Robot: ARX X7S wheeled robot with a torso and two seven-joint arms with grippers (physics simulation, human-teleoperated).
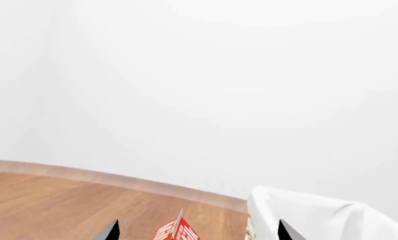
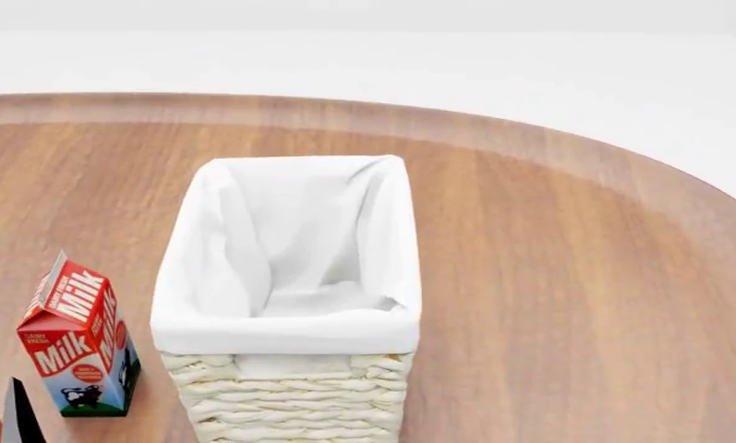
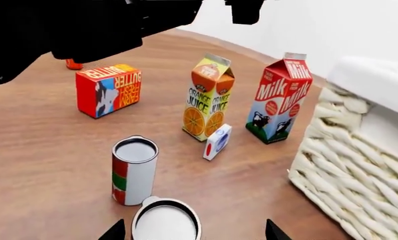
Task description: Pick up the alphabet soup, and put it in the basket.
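Observation:
In the right wrist view only the pale silvery top of the alphabet soup (image 3: 165,221) shows, at the frame's lower edge; its label is hidden. My right gripper (image 3: 193,233) is open, one fingertip on each side of that can with wide gaps. The basket (image 2: 282,329), cream wicker with a white cloth lining, stands empty mid-table; its woven wall (image 3: 358,165) is beside the right gripper. My left gripper (image 1: 199,232) is open above the milk carton's top, with the basket's cloth rim (image 1: 318,215) to one side. One dark fingertip (image 2: 18,415) shows in the head view.
A red-and-green can (image 3: 133,170) stands right beside the soup. Behind it are an orange juice carton (image 3: 209,97), a milk carton (image 3: 278,100), a butter box (image 3: 109,90) and a small white-blue box (image 3: 216,142). Dark arm parts (image 3: 85,30) hang above. The round table's edge (image 2: 663,175) curves behind the basket.

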